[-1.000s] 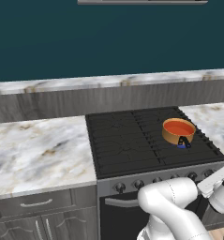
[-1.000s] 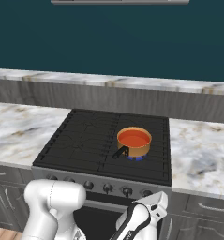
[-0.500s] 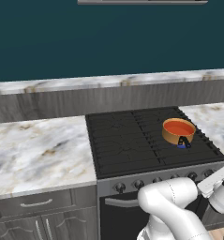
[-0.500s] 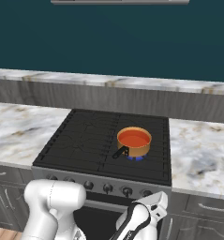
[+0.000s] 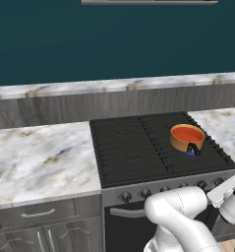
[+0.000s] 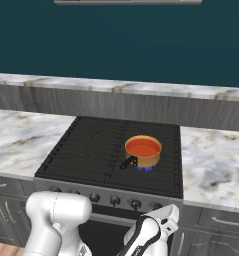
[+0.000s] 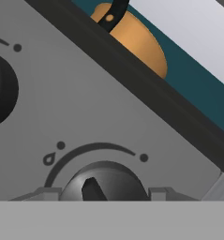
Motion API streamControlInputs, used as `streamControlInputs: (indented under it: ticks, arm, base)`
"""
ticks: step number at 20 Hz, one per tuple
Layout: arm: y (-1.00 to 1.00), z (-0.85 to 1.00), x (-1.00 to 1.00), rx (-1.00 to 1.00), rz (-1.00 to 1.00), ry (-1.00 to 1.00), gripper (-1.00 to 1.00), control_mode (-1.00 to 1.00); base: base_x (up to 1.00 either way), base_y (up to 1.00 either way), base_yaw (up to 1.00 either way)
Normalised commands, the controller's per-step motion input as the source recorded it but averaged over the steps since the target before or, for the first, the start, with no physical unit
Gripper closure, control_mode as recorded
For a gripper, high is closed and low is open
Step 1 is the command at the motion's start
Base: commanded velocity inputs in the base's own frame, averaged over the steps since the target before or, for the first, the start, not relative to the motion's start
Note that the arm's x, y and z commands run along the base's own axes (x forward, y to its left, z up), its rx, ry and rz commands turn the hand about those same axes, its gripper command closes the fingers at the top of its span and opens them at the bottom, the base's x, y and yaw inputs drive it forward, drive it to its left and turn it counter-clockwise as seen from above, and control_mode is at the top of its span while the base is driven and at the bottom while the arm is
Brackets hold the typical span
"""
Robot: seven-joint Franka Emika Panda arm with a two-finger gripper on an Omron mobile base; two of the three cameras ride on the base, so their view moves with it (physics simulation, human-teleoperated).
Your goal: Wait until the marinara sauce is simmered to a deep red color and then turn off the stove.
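Marinara sauce [image 6: 142, 147] orange-red in pot [image 6: 147, 159] on stove [image 6: 91, 150], blue flame under. Gripper at knob [image 7: 104, 183] w/ tips barely visible; jaw state probably can't be told.

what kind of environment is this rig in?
A rendered home kitchen, by the look of it. A black gas stove with front knobs sits between marble-look counters, cabinet drawers below. A small copper pot of orange-red marinara sauce sits over a lit burner.
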Motion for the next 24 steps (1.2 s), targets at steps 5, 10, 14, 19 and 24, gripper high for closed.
streamControlInputs:
  ticks: [5, 10, 14, 19, 24]
  arm:
    - [0.00, 0.00, 0.00, 0.00, 0.00, 0.00, 1.00, -1.00]
    - [0.00, 0.00, 0.00, 0.00, 0.00, 0.00, 1.00, -1.00]
    - [0.00, 0.00, 0.00, 0.00, 0.00, 0.00, 1.00, -1.00]
    - [0.00, 0.00, 0.00, 0.00, 0.00, 0.00, 1.00, -1.00]
    - [0.00, 0.00, 0.00, 0.00, 0.00, 0.00, 1.00, -1.00]
  base:
    - [0.00, 0.00, 0.00]
    - [0.00, 0.00, 0.00]
    - [0.00, 0.00, 0.00]
    - [0.00, 0.00, 0.00]
    - [0.00, 0.00, 0.00]
